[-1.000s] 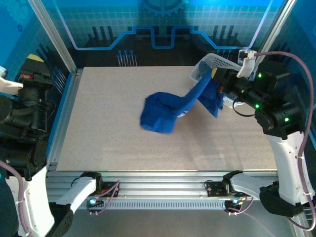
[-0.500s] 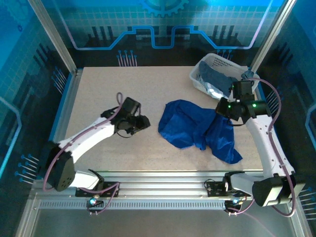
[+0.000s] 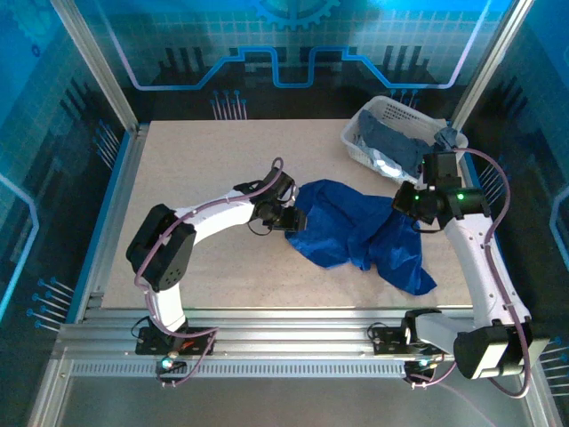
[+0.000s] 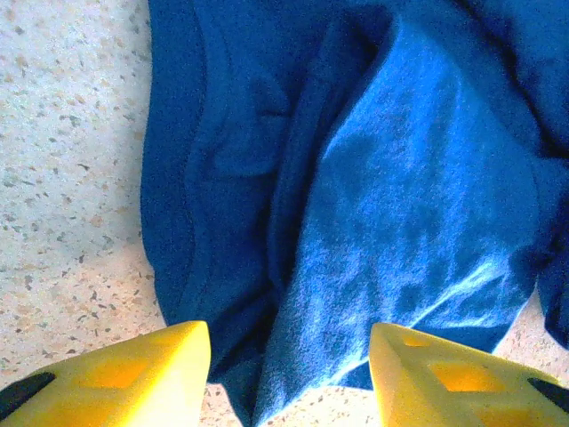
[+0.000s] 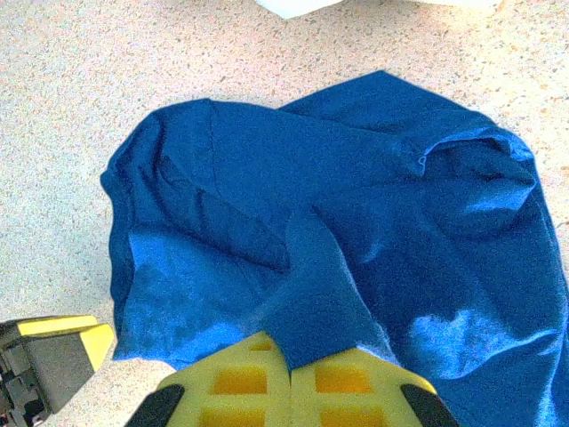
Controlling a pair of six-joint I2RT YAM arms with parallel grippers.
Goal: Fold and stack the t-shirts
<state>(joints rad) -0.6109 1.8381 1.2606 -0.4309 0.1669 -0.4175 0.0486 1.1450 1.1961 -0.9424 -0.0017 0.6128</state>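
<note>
nr edge first: the royal blue t-shirt (image 3: 356, 233) lies crumpled on the table (image 3: 196, 267), right of centre, one corner trailing twd us. our right gripper (image 5: 289, 366) is pressed together, pinching a fold of it. what's new: our left gripper (image 4: 289, 356) has come in across bare table to the shirt's left edge, jaws spread over the hem, not gripping yet. we judge flattening is abt to start, w/ folding not begun. far right, grey-blue shirts (image 3: 398, 147) wait in the basket (image 3: 354, 142).
</note>
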